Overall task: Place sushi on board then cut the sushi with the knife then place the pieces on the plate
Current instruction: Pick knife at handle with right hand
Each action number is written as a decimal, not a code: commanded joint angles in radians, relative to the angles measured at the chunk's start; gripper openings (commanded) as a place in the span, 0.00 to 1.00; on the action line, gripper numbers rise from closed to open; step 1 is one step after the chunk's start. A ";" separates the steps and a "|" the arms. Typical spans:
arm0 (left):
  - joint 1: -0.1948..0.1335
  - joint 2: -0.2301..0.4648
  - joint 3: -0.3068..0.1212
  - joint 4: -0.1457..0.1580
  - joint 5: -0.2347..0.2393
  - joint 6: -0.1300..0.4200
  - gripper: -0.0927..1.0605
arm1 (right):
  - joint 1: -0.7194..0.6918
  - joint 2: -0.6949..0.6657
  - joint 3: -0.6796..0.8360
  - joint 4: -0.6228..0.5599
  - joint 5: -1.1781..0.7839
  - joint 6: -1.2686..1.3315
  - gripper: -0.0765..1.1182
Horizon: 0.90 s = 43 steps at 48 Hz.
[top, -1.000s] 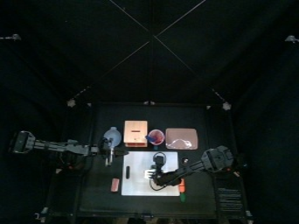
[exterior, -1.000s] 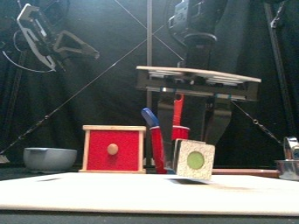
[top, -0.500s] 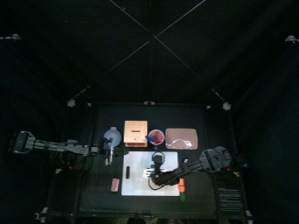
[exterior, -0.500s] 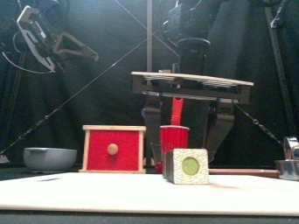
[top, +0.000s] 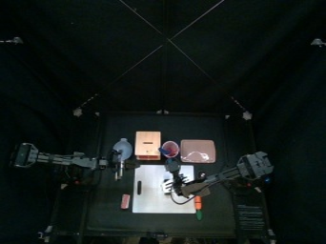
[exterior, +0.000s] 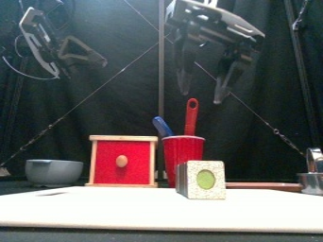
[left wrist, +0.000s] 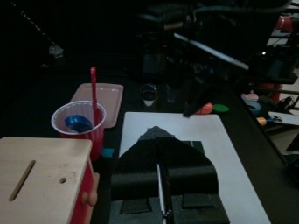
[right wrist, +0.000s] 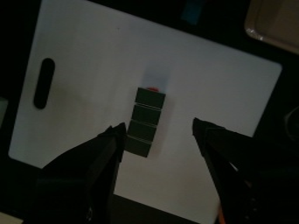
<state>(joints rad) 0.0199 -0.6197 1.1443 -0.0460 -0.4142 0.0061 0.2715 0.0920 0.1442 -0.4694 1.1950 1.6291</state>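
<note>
Top view, lower middle of frame, one row left to right: bowl (top: 122, 148), box (top: 148, 145), cup (top: 170, 149), tray (top: 197, 150). Board (top: 151, 191) lies just below that row, nearer the frame's bottom. Sushi roll (right wrist: 143, 122) on the board, near its middle

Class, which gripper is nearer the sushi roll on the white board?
Right. The right gripper hangs open directly above the sushi roll. The left gripper sits off to the roll's left, beside the wooden box.
</note>
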 commanded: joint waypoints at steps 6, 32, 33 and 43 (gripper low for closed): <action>0.005 0.000 -0.011 -0.003 -0.005 -0.002 0.07 | -0.101 -0.189 -0.012 0.041 0.020 -0.307 0.84; 0.021 -0.006 -0.002 -0.028 -0.005 -0.003 0.07 | -0.538 -0.233 -0.160 0.407 0.069 -1.335 0.84; 0.023 -0.006 -0.002 -0.031 -0.003 -0.003 0.07 | -0.548 -0.227 -0.164 0.419 0.071 -1.356 0.84; 0.037 -0.011 -0.003 -0.060 -0.005 -0.003 0.07 | -0.598 -0.156 -0.207 0.472 0.107 -1.563 0.84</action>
<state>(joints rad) 0.0460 -0.6289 1.1566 -0.0997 -0.4126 0.0046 -0.3160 -0.0721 -0.0230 -0.0092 1.2931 0.1166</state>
